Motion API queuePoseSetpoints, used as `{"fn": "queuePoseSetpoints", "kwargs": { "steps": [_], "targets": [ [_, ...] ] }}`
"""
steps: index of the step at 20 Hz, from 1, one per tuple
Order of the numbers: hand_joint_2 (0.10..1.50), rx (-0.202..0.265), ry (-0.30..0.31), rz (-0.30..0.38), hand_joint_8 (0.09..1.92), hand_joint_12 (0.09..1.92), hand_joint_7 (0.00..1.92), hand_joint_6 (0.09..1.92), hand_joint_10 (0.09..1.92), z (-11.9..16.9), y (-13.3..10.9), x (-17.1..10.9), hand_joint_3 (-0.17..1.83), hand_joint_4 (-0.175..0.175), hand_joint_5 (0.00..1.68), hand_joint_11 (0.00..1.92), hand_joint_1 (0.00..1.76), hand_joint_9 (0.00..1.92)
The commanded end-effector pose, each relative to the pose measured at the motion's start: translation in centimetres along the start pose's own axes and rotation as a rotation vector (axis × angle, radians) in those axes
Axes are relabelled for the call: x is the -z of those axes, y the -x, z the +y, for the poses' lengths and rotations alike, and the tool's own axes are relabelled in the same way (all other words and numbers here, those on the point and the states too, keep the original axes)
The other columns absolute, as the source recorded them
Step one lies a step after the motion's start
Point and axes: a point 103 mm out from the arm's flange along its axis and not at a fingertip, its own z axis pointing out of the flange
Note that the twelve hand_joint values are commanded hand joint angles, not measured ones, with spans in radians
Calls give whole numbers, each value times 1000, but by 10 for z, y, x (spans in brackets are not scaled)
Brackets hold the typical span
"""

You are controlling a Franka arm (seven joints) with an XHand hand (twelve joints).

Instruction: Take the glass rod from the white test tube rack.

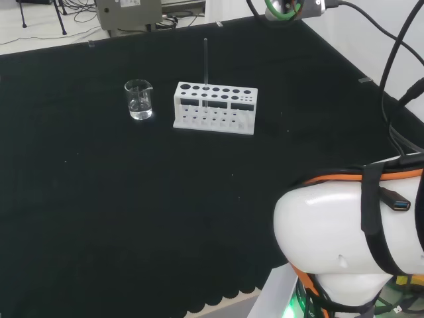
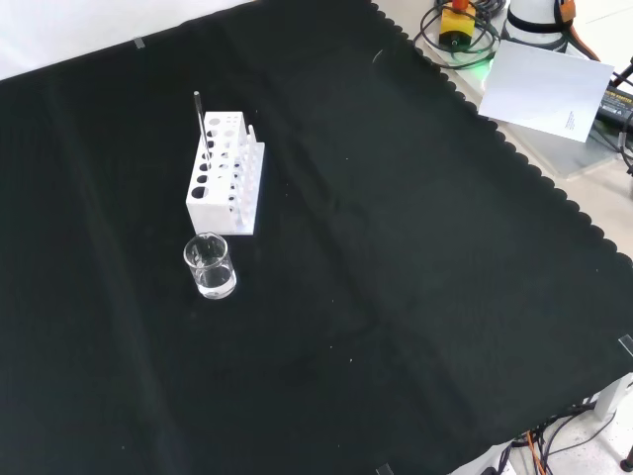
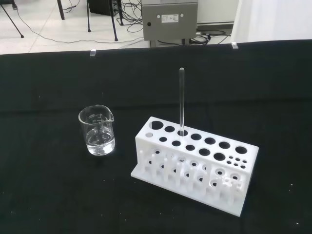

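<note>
A white test tube rack (image 1: 215, 108) (image 2: 226, 186) (image 3: 195, 163) stands on the black cloth. A thin clear glass rod (image 1: 205, 66) (image 2: 201, 124) (image 3: 181, 102) stands upright in one of the rack's back holes and rises well above the rack. Nothing touches the rod or the rack. In the head view the arm's white link (image 1: 351, 245) sits at the lower right, far from the rack.
A small clear glass beaker (image 1: 139, 99) (image 2: 210, 266) (image 3: 97, 130) with a little clear liquid stands close beside the rack's end. The cloth's scalloped edge (image 2: 554, 188) runs along the right of the front view, with cables and a sheet of paper (image 2: 544, 89) beyond it.
</note>
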Motion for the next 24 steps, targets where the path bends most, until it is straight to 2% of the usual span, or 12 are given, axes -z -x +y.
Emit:
{"fn": "queuePoseSetpoints", "kwargs": {
  "steps": [1,3,5,7,10,16,24],
  "targets": [
    [1074,-4,8,-7,828,1165,244,270,930,0,1,0,-40,-136,216,497,725,401],
    [1068,-16,-1,-10,810,1336,113,130,848,2,3,-2,-53,-129,134,277,613,303],
    [1069,-24,-10,-15,812,1376,80,87,829,4,4,-3,-61,-127,126,226,588,280],
    [1070,-29,-12,-21,814,1385,73,87,825,6,7,-4,-65,-127,127,214,582,275],
    [1071,-33,-12,-43,815,1388,72,87,824,10,-4,-5,-68,-127,131,211,581,274],
    [1076,-14,12,-50,823,1389,102,87,830,17,6,-10,-72,-128,143,242,581,315],
    [1083,-6,8,-35,829,1377,158,87,819,45,-5,-23,-81,-131,169,300,584,377]
  ]
}}
